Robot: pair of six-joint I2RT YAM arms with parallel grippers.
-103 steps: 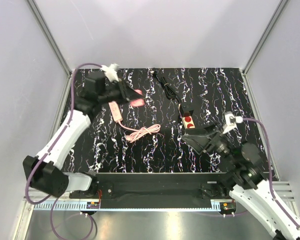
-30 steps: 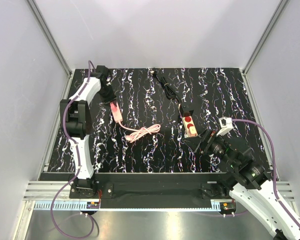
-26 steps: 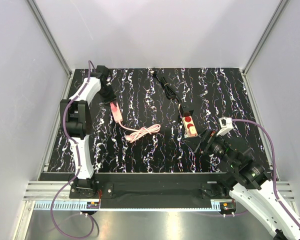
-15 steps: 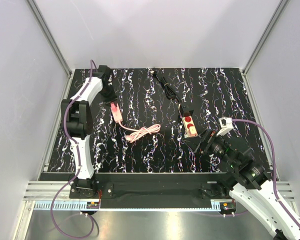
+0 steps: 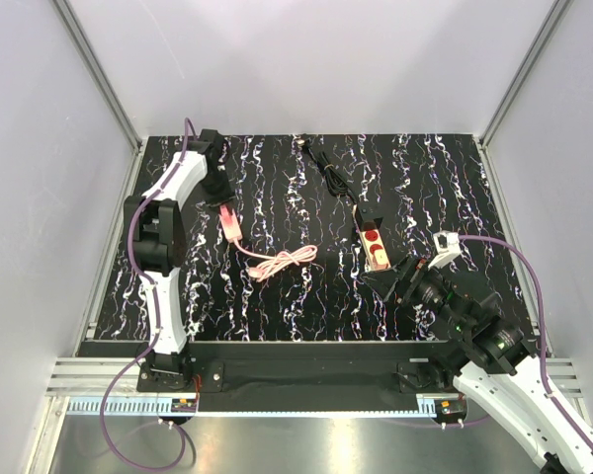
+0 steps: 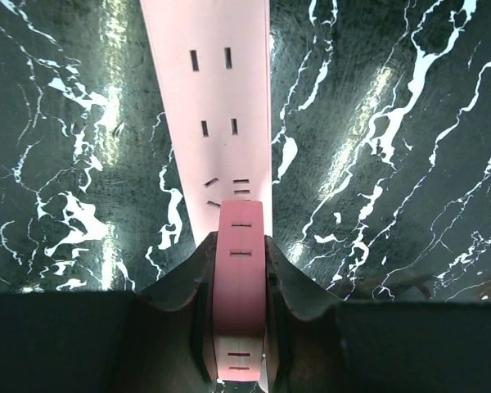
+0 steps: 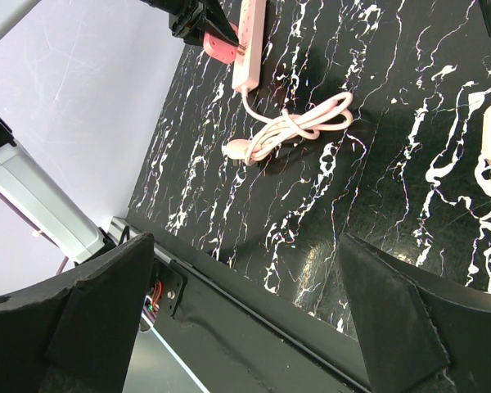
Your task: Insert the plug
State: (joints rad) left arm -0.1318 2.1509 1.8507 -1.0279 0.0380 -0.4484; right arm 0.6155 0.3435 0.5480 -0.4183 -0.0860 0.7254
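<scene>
left claw (image 6: pixel 239 255) pinching pink plug (image 6: pixel 239 315) over end of pink power strip (image 6: pixel 209 123), should line prongs with slots, push straight; right claw (image 7: pixel 245 278) spread

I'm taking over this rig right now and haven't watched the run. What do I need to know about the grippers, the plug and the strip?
Left gripper: shut on the pink plug, which sits over the pink power strip at the end away from its coiled cord.
Right gripper: open, holding nothing, hovering beside the white-and-red strip.
Done: plug grasped and lined up along the strip.
Left: I cannot tell if it is seated. Probably press it home, then release.
</scene>
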